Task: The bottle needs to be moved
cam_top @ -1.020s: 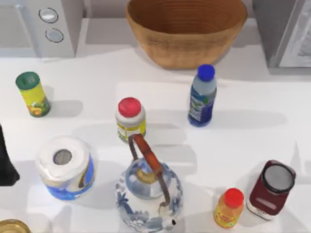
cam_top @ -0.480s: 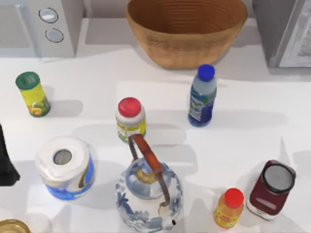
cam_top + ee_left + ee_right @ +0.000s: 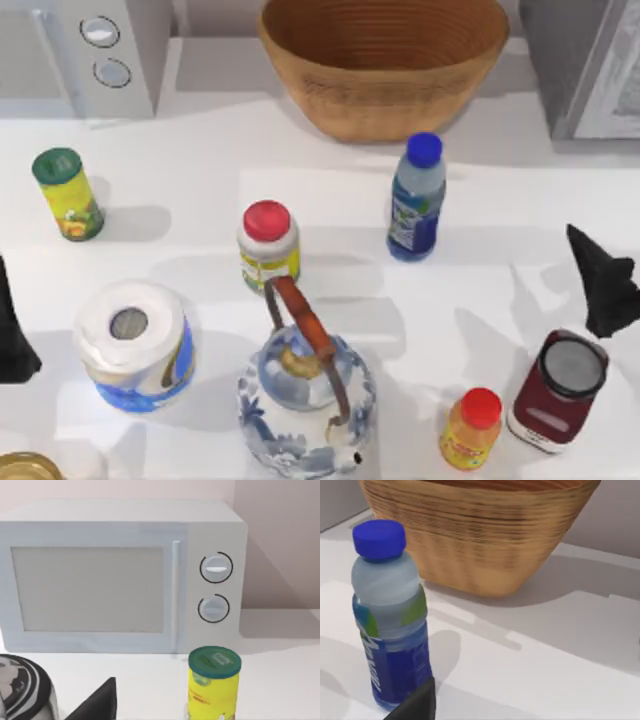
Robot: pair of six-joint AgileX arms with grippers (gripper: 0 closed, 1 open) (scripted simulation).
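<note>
Right gripper (image 3: 600,285) has come in at the desk's (image 3: 520,200) right edge since half a second ago; nothing else moved. Bottle (image 3: 416,197) stands upright, untouched, just in front of the basket (image 3: 385,60), with open space on its right, so likely a side approach. Right fingers touch nothing; can't tell their opening. Left gripper (image 3: 12,330) parked at left edge, opening unclear too.

One overhead camera, two low wrist cameras.
From above you look steeply down at a slant on the white table (image 3: 520,200). Your left wrist camera faces the white microwave (image 3: 120,575) closely; your right faces the woven wicker basket (image 3: 480,530), shared with the overhead view.
</note>
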